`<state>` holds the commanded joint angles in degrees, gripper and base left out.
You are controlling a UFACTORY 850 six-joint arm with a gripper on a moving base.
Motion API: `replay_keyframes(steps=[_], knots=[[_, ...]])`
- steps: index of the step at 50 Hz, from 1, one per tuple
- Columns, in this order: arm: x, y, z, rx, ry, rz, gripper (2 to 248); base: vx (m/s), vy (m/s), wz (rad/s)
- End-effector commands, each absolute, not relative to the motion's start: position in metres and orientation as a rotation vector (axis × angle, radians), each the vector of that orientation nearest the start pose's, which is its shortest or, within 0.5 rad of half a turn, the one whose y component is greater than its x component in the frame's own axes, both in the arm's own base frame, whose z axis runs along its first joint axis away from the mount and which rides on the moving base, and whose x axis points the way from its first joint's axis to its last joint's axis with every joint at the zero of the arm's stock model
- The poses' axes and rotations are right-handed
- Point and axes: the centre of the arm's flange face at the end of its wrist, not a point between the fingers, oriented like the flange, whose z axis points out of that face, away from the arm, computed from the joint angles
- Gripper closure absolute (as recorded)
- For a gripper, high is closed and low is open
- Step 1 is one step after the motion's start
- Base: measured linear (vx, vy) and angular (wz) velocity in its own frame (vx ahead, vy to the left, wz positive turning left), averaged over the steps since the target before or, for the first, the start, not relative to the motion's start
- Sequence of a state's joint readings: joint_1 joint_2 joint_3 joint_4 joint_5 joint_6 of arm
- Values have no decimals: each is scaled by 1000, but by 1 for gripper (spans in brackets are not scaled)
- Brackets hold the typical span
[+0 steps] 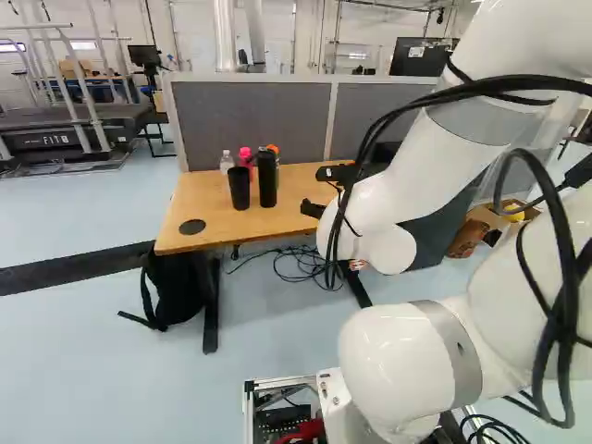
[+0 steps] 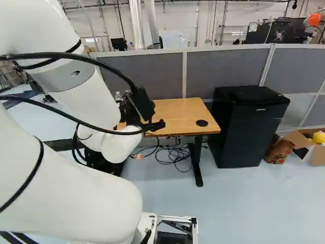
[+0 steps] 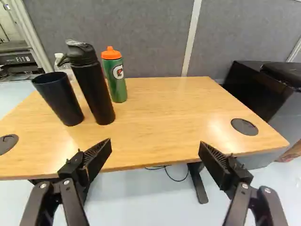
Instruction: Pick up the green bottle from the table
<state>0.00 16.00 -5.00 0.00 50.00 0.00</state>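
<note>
We have the end effector (image 3: 155,143) spread wide and empty, well short of the black bottle (image 3: 96,92). The green bottle (image 3: 116,82) stands on the desk (image 3: 164,113), just beyond and right of the black bottle; we cannot tell if they touch. With so little room there, our left finger could topple the black bottle into the cup (image 3: 61,99) on its left, or we might pinch both bottles.
</note>
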Motion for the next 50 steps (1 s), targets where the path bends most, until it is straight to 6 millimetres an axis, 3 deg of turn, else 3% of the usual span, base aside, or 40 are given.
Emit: replay_keyframes(steps=[50], knots=[[276,-3,366,-2565,13,-1825,3,181,-94,-7]])
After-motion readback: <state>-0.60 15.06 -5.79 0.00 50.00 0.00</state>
